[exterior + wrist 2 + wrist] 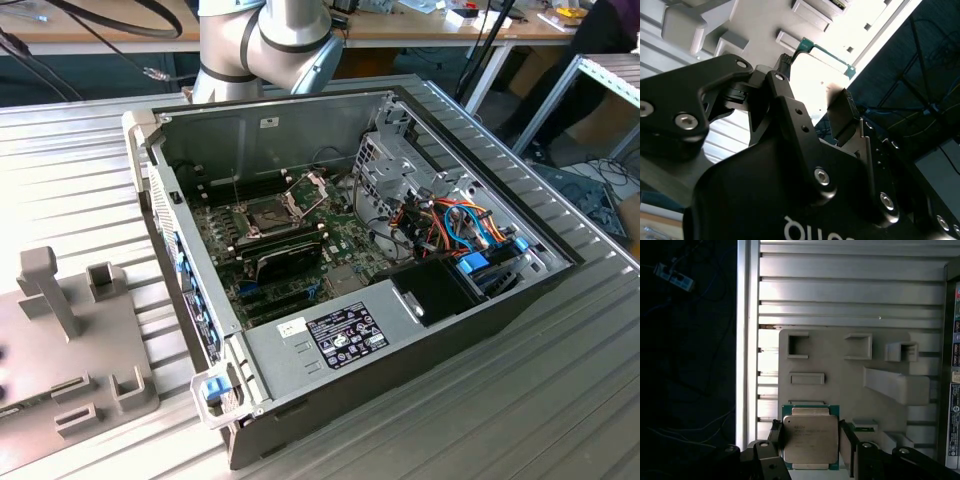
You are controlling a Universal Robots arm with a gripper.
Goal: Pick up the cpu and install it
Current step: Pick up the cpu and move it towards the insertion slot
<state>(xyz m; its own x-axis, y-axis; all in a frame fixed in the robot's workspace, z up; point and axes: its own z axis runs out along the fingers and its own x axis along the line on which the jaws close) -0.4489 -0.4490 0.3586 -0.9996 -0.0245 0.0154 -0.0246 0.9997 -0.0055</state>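
In the first wrist view the gripper clamps the cpu by two opposite edges (silver top up) over the grey holder.

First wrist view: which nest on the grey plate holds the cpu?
None: the pincer holds the silvery cpu above the plate; the open-framed ones lie farther off.

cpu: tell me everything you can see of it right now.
The cpu is a small flat square chip: a silvery-grey metal lid with faint print on a green board that shows as a thin rim. In the first wrist view it lies lid-up over the grey fixture plate. The gripper appears shut on it, its dark fingers against two opposite edges. It does not rest on the plate.
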